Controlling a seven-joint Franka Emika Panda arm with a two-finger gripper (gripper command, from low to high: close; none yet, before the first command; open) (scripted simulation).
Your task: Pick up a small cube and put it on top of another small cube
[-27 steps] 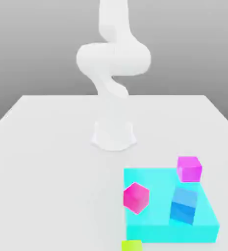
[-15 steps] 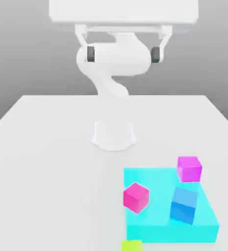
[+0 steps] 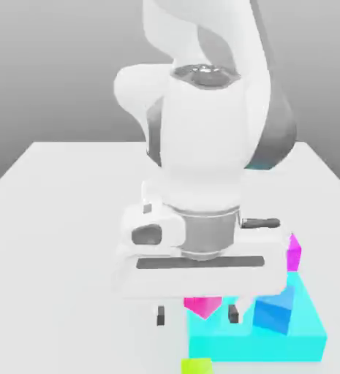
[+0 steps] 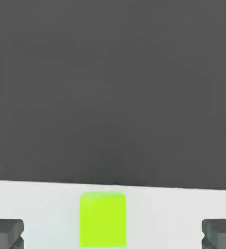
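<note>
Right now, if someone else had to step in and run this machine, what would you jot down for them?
Gripper: fingers open, holding nothing.
Lime cube: on the white table, between the fingers in the hand view; at the near table edge in the exterior view.
Hot-pink cube, blue cube and a magenta cube sit at the cyan platform, partly behind the arm.
Done: nothing picked up.
Left: grasp the lime cube, lift, stack it on another small cube.

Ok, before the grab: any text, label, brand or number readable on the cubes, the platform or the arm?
None. The lime cube, pink cube, blue cube, magenta cube, cyan platform, table and arm all have plain, unmarked faces in both views.
</note>
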